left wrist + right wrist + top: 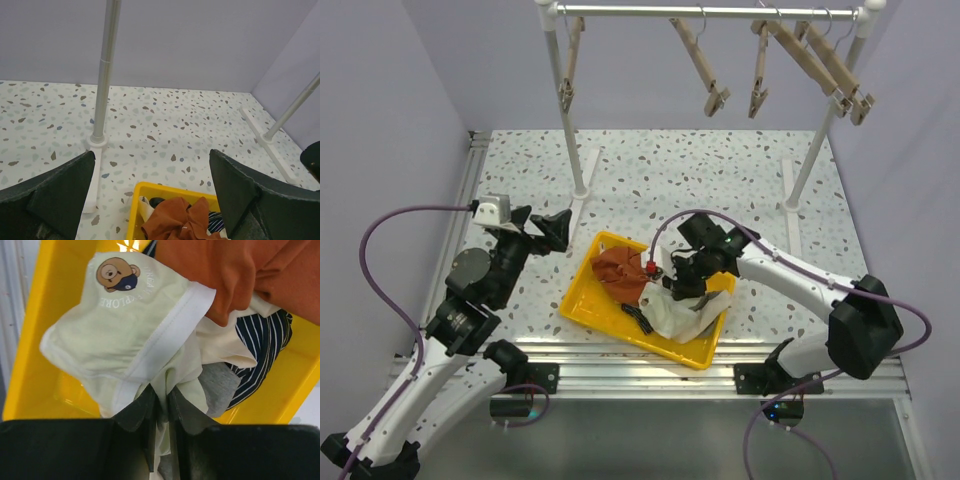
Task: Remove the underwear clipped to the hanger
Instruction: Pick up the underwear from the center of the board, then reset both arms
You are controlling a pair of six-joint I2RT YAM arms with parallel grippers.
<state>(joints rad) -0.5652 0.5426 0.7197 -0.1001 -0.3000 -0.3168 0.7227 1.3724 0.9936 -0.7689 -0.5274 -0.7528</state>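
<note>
A yellow tray (576,280) holds a heap of underwear: an orange-red pair (618,270), a navy striped pair (265,340), a grey pair (220,385) and a pale cream-green pair (115,335) with a bear print. My right gripper (161,395) is shut on a fold of the pale cream-green pair, low over the tray (35,340). From above, that gripper (667,287) sits over the middle of the heap. My left gripper (556,231) hangs open and empty just left of the tray. Its wrist view shows the tray's far rim (165,189) and the orange-red pair (180,215) below the open jaws.
At the back stands a white rack with a rail (710,12), carrying several wooden clip hangers (715,100) with nothing clipped on them. Its left post (105,75) and its feet (792,205) stand on the speckled table.
</note>
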